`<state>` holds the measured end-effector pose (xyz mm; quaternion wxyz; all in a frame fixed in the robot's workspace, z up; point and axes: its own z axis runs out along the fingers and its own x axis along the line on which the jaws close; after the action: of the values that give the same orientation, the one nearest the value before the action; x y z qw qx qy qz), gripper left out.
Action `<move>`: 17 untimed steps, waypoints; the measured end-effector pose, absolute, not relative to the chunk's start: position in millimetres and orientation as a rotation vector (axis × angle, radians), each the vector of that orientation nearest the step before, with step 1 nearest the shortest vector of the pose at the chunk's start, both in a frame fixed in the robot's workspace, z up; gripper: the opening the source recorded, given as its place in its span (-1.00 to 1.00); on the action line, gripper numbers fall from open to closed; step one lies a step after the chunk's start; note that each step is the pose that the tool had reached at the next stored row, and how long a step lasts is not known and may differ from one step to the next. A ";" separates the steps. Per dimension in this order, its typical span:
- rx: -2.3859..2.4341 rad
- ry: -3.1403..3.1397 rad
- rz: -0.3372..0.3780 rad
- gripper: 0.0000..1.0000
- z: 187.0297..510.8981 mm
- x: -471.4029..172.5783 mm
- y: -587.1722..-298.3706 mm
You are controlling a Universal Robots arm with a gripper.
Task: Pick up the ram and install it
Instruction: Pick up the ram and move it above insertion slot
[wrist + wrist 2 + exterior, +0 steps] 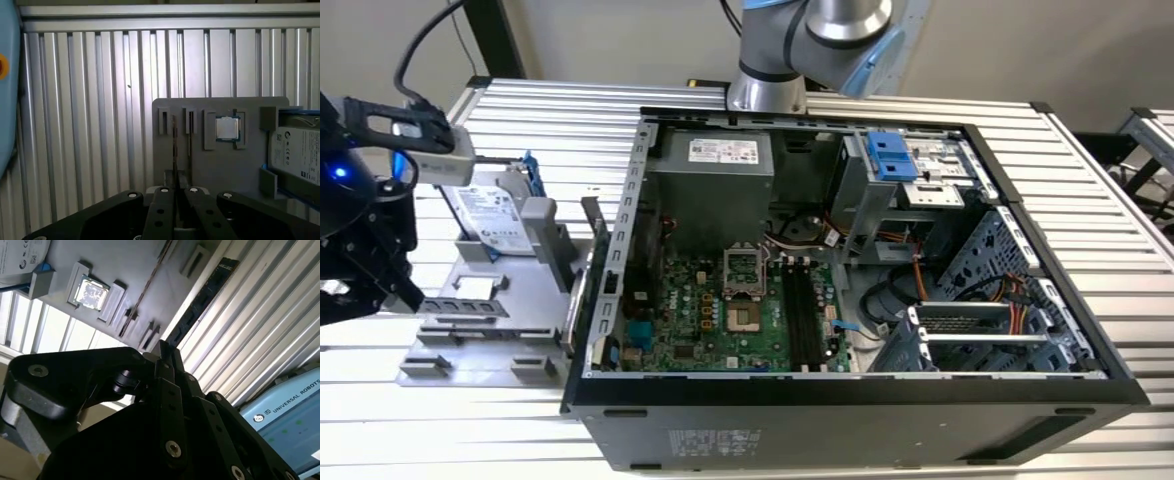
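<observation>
From my station I see the gripper (161, 347) with its two fingers (164, 210) drawn close together, and as far as I can judge the ram is between them. The ram (197, 305) is picked up. It is held in the gripper above the grey holder tray (225, 170) on the table (90, 100), on the side away from the hard drive (300, 150), and the processor chip (227, 127) sits between the two. In the second wrist view the near end of the ram is between the fingertips. My first worry is that a gripper closed like this could let the ram tilt between the fingers. The thin board could then tip out of the gripper or crack. A small error sideways could also knock the processor chip. My second worry is the installing. The memory slots (807, 310) lie deep in the open computer case (854, 430), near the drive cage (987, 330). A ram held a little tilted may catch the slot wall, and pushing on it then could bend it.
</observation>
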<state>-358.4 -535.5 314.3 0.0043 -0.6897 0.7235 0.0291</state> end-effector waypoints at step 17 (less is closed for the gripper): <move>-2.161 2.267 0.091 -1.00 376.7 -358.5 -535.5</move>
<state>-358.5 -535.5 376.7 0.0042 -0.6896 0.7236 0.0291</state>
